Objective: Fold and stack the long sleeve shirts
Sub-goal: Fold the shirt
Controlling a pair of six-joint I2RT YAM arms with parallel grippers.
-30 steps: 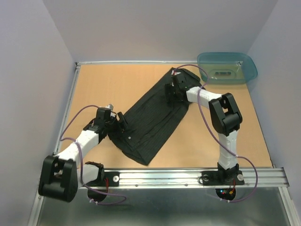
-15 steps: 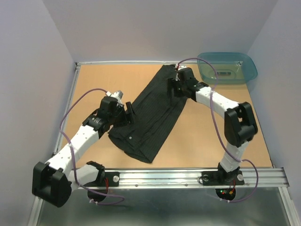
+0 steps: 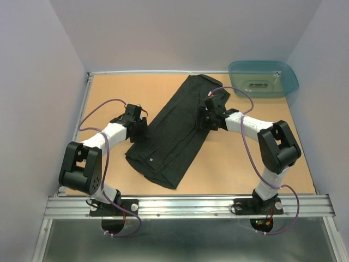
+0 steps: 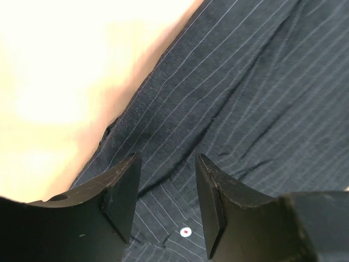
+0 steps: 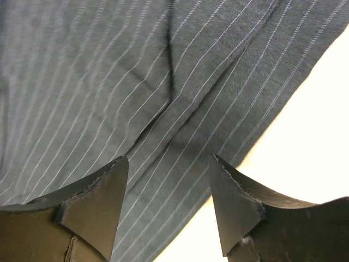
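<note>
Parted right tool (image 5: 169, 159) over edge of pinstriped black shirt (image 5: 109, 65)

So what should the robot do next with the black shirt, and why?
Probably lower both arms and pinch the shirt at its edges. The left pincer and right pincer are open and hold nothing. Each sits over one long edge of the shirt, which lies in one long strip, not yet folded short.

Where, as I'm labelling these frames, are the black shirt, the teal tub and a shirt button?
black shirt (image 3: 177, 131), top external view, middle of its body.
teal tub (image 3: 290, 81), top external view, right wall.
shirt button (image 4: 185, 232), left wrist view, its centre.
</note>
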